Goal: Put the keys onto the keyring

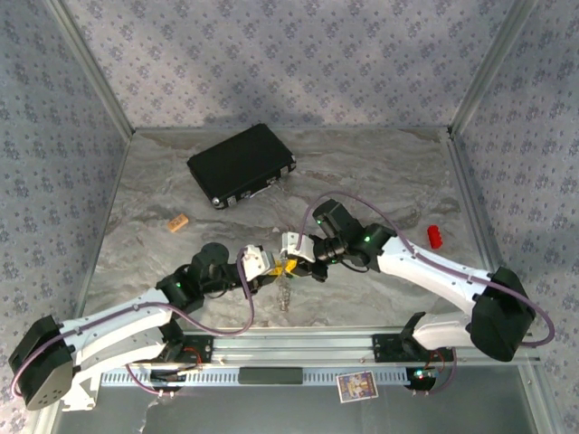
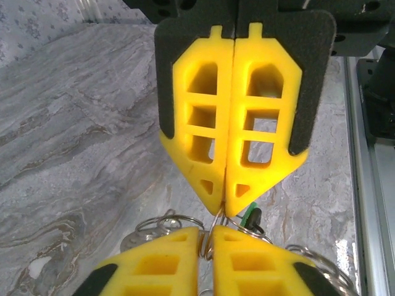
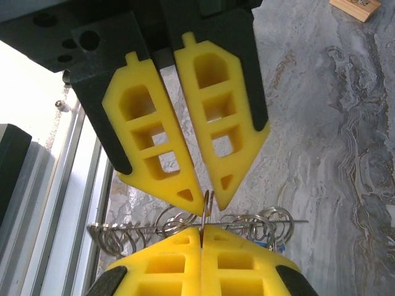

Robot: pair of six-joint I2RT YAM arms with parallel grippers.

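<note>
Grey marbled tabletop [image 1: 380,172], patterned walls [image 1: 271,54]

There are two robot arms, the left arm [image 1: 118,321] and the right arm [image 1: 434,267]. There are two claws, the left claw [image 2: 207,233] and the right claw [image 3: 202,229]. On the table [image 1: 380,172] there is one black case [image 1: 242,165] at 11 o'clock, one tan block [image 1: 178,221] at 9 o'clock, one red thing [image 1: 435,236] at 3 o'clock and one keyring [image 3: 250,223] in the middle. I can see one green tag [image 2: 250,216]. One picture card [image 1: 356,386] lies at 6 o'clock.

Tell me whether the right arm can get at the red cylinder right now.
Probably not yet: open table lies before the red cylinder, but the right gripper is shut on the keyring with the left gripper.
</note>
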